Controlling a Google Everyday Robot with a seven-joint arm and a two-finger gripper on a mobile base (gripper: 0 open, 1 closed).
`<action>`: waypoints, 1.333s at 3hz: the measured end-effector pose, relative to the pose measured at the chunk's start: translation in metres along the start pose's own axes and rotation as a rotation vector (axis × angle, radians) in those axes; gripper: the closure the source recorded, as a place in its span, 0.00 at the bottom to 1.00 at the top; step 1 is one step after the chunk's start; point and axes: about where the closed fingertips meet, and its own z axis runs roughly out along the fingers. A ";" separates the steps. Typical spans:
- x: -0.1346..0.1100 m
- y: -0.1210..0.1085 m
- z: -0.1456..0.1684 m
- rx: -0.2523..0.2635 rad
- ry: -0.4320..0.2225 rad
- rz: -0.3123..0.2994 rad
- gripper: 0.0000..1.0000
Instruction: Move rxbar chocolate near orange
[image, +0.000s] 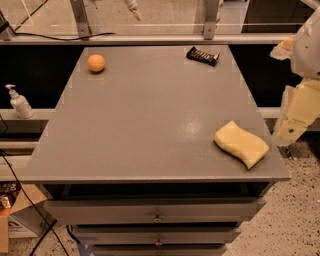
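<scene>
The rxbar chocolate (203, 55), a black glossy bar, lies flat at the far right of the grey table top (150, 125). The orange (96, 63) sits at the far left of the table, well apart from the bar. My gripper (295, 117) is a cream-coloured part of the arm at the right edge of the view. It hangs beside the table's right side, off the top, touching nothing and far from both the bar and the orange.
A wavy yellow sponge (241, 143) lies near the front right corner of the table. A white pump bottle (20, 102) stands on a ledge to the left. Drawers (157, 212) sit under the table top. A rail (150, 39) runs behind the table.
</scene>
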 end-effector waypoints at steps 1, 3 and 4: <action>-0.010 -0.016 0.008 0.003 -0.088 0.022 0.00; -0.029 -0.086 0.028 0.061 -0.308 0.094 0.00; -0.030 -0.092 0.028 0.068 -0.319 0.097 0.00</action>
